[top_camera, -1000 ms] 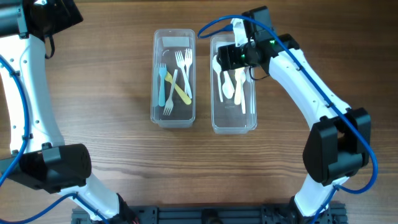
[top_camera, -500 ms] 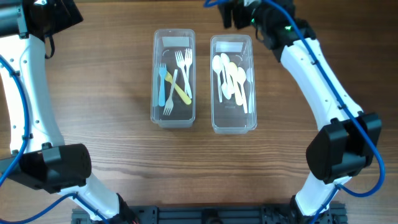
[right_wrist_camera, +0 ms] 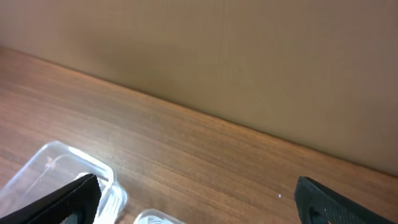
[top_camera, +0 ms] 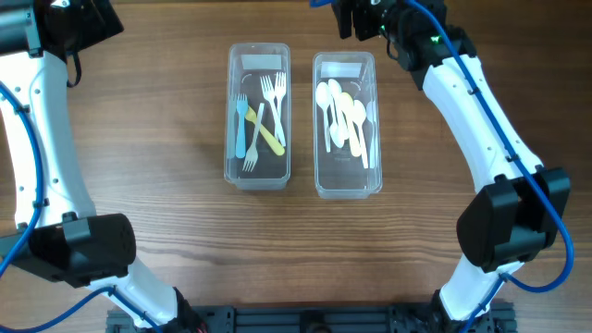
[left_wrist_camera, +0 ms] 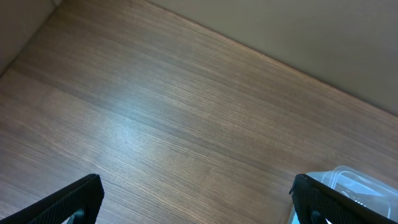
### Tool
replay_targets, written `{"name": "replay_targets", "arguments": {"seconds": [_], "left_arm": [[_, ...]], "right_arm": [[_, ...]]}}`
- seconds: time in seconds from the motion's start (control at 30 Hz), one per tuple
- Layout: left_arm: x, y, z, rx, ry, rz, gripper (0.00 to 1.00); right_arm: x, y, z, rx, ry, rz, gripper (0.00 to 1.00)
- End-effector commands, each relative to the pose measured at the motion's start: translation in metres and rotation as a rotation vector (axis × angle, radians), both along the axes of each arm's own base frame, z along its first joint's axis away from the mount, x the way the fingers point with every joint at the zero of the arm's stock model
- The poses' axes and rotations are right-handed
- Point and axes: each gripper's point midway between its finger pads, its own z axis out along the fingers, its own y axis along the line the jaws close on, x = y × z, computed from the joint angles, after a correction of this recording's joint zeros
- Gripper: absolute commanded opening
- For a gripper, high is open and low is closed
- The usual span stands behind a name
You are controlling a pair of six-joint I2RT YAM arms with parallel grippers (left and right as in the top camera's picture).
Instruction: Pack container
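We see a wooden tabletop, mid-brown, with its grain running in long straight lines from side to side in the overhead view. In the left wrist view a soft pale sheen lies across a bare stretch of it. Along the tabletop's far edge stands a plain beige wall, matt in finish, meeting the wood in a straight seam. A similar pale surface borders the tabletop at one corner in the left wrist view; we cannot tell whether it is a second wall.
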Motion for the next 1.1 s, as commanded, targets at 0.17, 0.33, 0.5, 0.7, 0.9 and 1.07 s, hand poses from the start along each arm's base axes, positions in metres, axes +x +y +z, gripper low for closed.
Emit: {"name": "replay_targets", "arguments": {"seconds": [0.17, 0.33, 0.5, 0.7, 0.9, 1.07], "left_arm": [[-0.001, 0.004, 0.002, 0.015, -0.002, -0.003, 1.00], [-0.001, 0.004, 0.002, 0.015, -0.002, -0.003, 1.00], [-0.001, 0.004, 0.002, 0.015, -0.002, -0.003, 1.00], [-0.001, 0.004, 0.002, 0.015, -0.002, -0.003, 1.00], [-0.001, 0.004, 0.002, 0.015, -0.002, -0.003, 1.00], [-0.001, 0.004, 0.002, 0.015, -0.002, -0.003, 1.00]], "right_arm": [[-0.042, -0.012, 0.096, -0.130, -0.206, 0.061, 1.00], [-0.140, -0.043, 0.208, -0.215, -0.414, 0.057, 1.00], [-0.241, -0.067, 0.242, -0.205, -0.438, 0.060, 1.00], [-0.326, -0.090, 0.233, -0.187, -0.512, 0.048, 1.00], [-0.361, -0.098, 0.181, -0.170, -0.587, 0.042, 1.00], [-0.359, -0.103, 0.112, -0.163, -0.689, 0.007, 1.00]]}}
